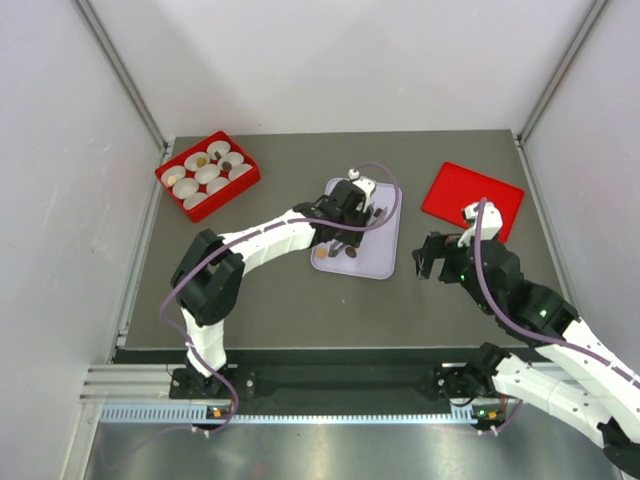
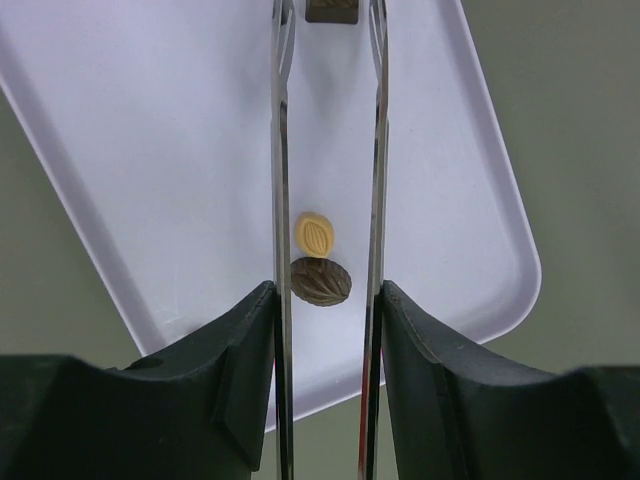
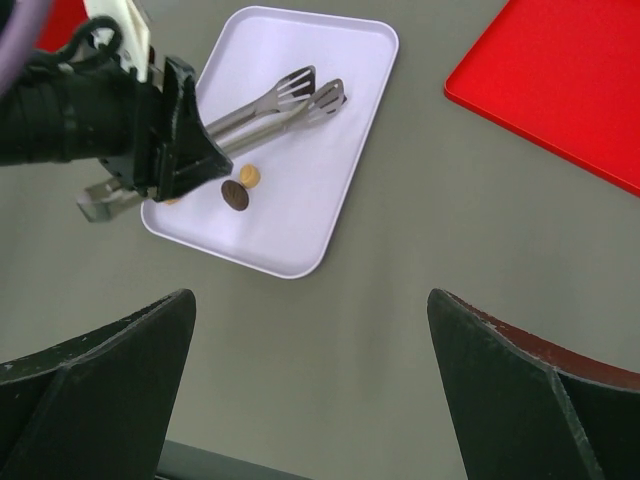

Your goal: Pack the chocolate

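My left gripper (image 1: 345,212) is shut on a pair of metal tongs (image 2: 283,150) and holds them over the lavender tray (image 1: 385,262). In the left wrist view the tong arms stand apart, and a dark brown chocolate (image 2: 320,281) and a caramel chocolate (image 2: 315,233) lie on the tray (image 2: 150,150) between them. Another dark piece (image 2: 332,10) shows near the tong tips. The right wrist view shows the same pair, dark (image 3: 235,195) and caramel (image 3: 249,176), beside the tongs (image 3: 290,100). My right gripper (image 1: 432,258) is open and empty over bare table.
A red box (image 1: 163,176) with several white paper cups, some holding chocolates, stands at the back left. A flat red lid (image 1: 472,198) lies at the back right, just beyond my right gripper; it also shows in the right wrist view (image 3: 560,80).
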